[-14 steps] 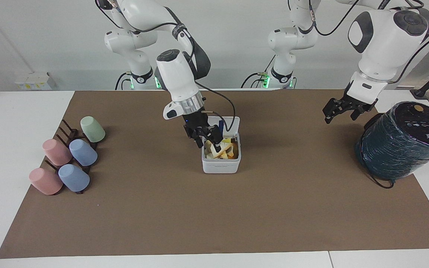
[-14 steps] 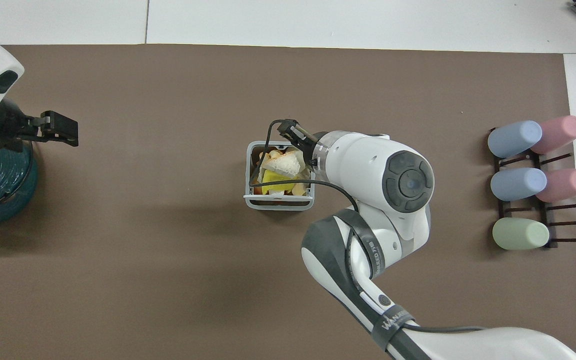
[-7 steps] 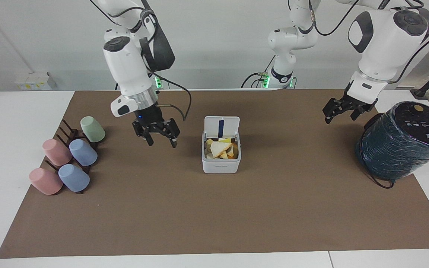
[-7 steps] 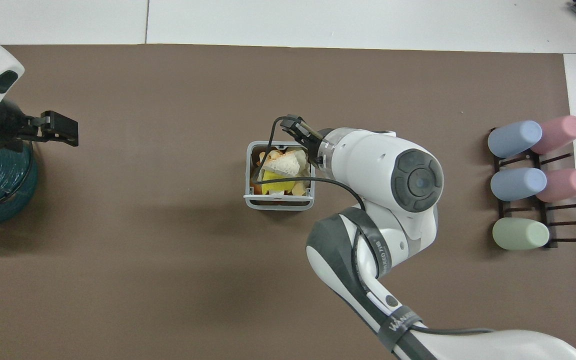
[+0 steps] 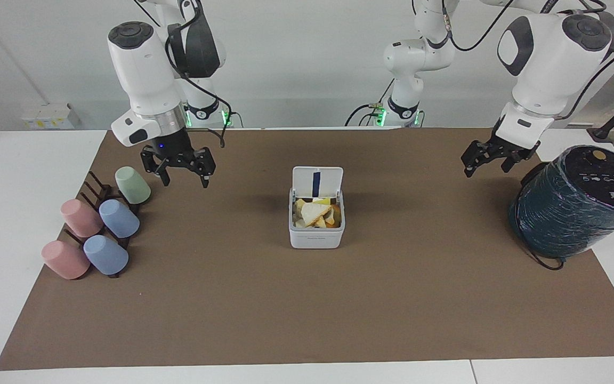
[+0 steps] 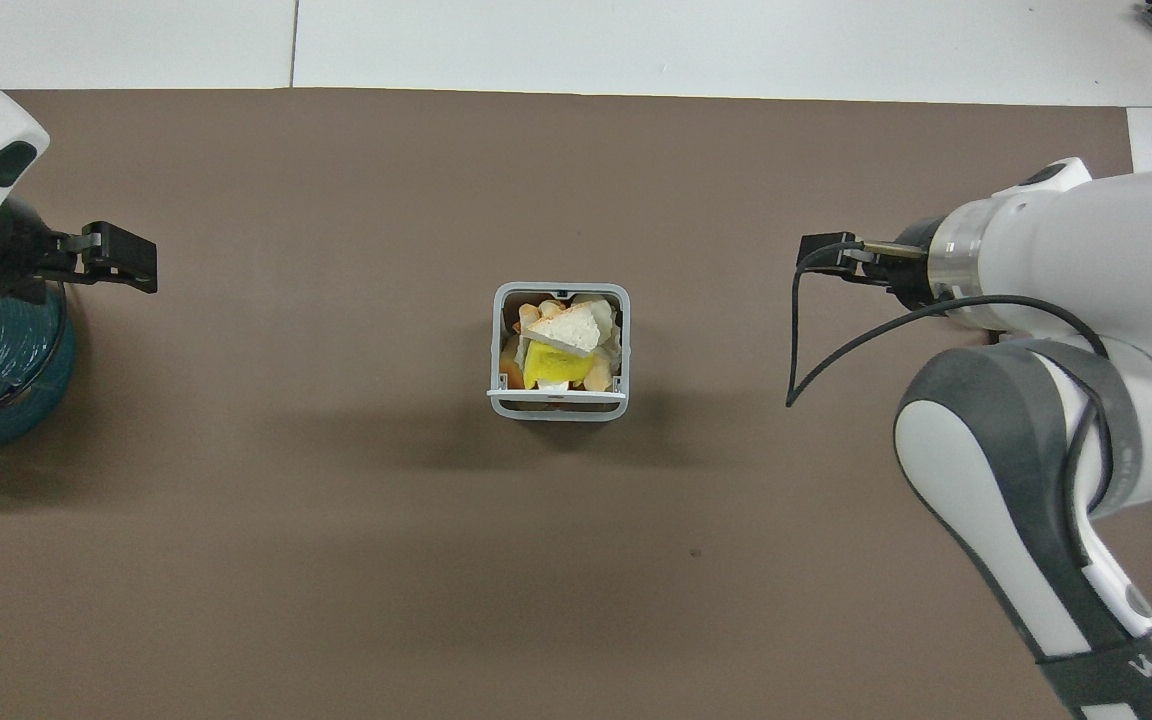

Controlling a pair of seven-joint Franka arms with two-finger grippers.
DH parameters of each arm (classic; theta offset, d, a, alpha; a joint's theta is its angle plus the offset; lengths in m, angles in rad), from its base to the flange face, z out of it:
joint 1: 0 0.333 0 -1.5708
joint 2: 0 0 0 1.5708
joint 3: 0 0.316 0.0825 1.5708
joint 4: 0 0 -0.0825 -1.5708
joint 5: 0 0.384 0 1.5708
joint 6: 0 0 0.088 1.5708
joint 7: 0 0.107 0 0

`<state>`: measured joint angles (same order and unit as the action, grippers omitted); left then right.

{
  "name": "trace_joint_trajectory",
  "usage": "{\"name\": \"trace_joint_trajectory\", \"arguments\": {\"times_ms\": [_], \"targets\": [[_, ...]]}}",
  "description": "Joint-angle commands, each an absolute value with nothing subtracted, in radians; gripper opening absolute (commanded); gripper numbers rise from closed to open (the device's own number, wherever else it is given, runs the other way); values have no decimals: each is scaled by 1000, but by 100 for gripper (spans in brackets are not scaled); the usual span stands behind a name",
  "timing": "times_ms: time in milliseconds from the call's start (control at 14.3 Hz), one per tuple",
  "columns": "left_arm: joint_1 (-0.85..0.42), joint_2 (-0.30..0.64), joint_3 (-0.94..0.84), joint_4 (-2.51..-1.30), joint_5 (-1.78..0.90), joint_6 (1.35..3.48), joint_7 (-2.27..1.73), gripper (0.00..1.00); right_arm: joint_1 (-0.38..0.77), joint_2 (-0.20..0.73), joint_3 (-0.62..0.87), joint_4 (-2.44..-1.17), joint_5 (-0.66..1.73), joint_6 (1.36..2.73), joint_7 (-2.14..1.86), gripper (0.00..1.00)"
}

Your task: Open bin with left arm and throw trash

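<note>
**Trash is in, bin open: clear out, don't clip the cups**

Your right gripper (image 5: 182,169) is up in the air with fingers spread and nothing between them, over the brown mat toward the right arm's end of the bench, well short of the cup rack (image 5: 96,191). Judging by that, the step in hand is the retreat after the drop. Keep it high and bring it toward the robots' edge; don't let it sink, since the pastel cups (image 5: 96,230) sit beyond it.

Left gripper (image 5: 491,156) waits in the air near the left arm's end, beside the dark teal wrapped cylinder (image 5: 579,202). Fingers look parted, holding nothing.

The bin (image 5: 316,233) sits mid-bench, well apart from both grippers, between them. Lid (image 5: 317,182) stands upright on the edge nearer the robots, blue stripe showing. The trash (image 6: 561,342) is piled inside: cream wedge on top, yellow chunk under it, orange bits at the rim. No scraps visible on the mat, so I'd call the task about done.
</note>
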<state>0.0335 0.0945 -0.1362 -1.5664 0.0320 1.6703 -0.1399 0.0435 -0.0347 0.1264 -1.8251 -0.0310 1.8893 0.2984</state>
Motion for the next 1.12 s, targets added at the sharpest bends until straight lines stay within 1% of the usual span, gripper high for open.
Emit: {"name": "trace_joint_trajectory", "arguments": {"times_ms": [0, 140, 280, 420, 631, 911, 1051], "targets": [[28, 64, -137, -1603, 54, 1692, -71, 100, -11, -84, 140, -1833, -45, 1804, 276, 100], [29, 64, -137, -1605, 54, 1693, -45, 100, -17, -71, 140, -1801, -34, 1799, 276, 100], [28, 64, -137, -1605, 52, 1697, -44, 100, -23, -45, 138, -1735, -35, 1732, 268, 100], [28, 64, -138, -1605, 48, 1700, -43, 100, -37, -34, 138, -1695, -47, 1700, 212, 100], [28, 64, -138, -1609, 26, 1707, -43, 100, -54, 9, 138, -1619, -49, 1635, 176, 100], [28, 64, -138, -1614, 26, 1720, -44, 100, -49, -5, 138, -1655, -49, 1637, 178, 100], [28, 64, -138, -1614, 26, 1720, -48, 100, -46, -35, 138, -1718, -49, 1655, 179, 100]]}}
